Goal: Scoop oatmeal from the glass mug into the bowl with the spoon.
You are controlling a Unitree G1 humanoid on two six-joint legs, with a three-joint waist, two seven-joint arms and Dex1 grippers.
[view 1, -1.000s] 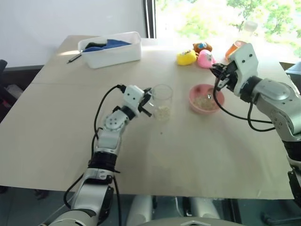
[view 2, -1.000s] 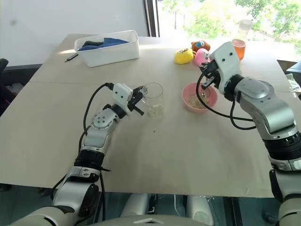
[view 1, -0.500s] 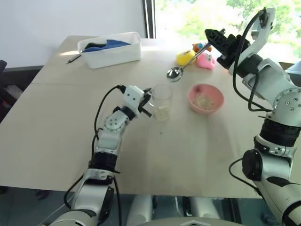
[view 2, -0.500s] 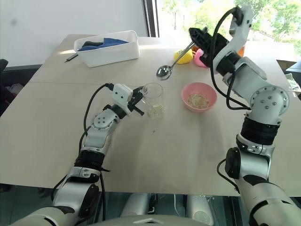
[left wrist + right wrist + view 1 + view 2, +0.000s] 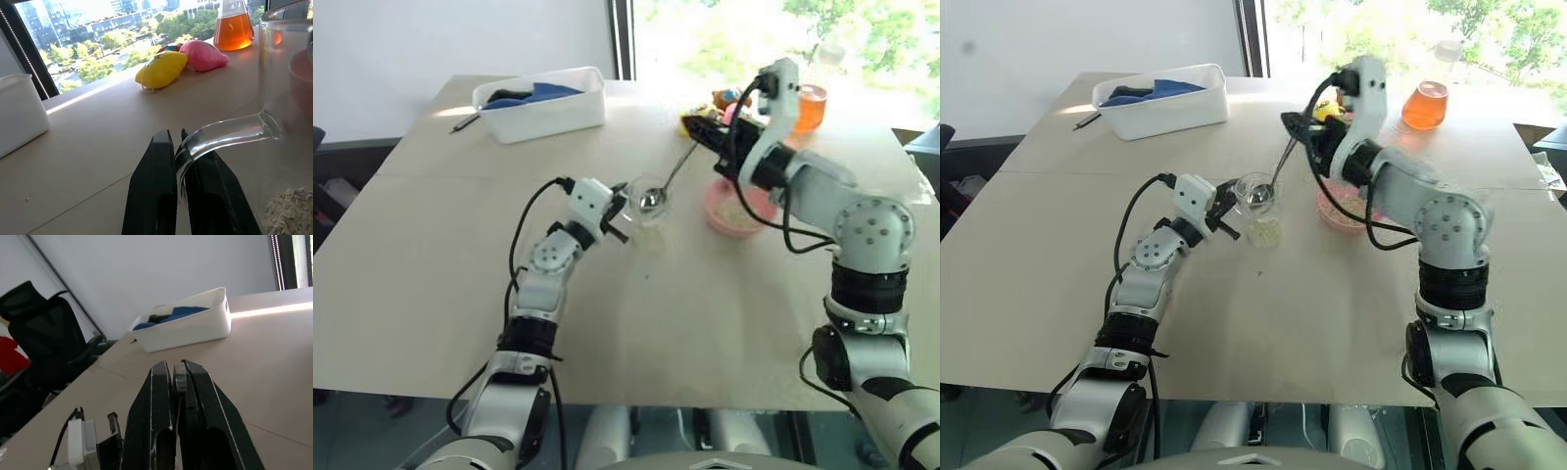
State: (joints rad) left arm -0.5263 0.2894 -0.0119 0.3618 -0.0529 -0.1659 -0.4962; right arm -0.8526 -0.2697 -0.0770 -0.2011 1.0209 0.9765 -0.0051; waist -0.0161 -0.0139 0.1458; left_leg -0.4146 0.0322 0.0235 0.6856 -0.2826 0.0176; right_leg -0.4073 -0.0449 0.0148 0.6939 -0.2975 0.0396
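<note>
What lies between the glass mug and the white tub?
Bare tabletop lies between the glass mug and the white tub, as the left eye view shows.

Daylight is entering through the window (image 5: 773, 29) at the upper right of the frame, overexposing the foliage outside. Glare is washing out the far strip of the table (image 5: 636, 93). The near tabletop is staying evenly lit, and shadows are remaining soft.
</note>
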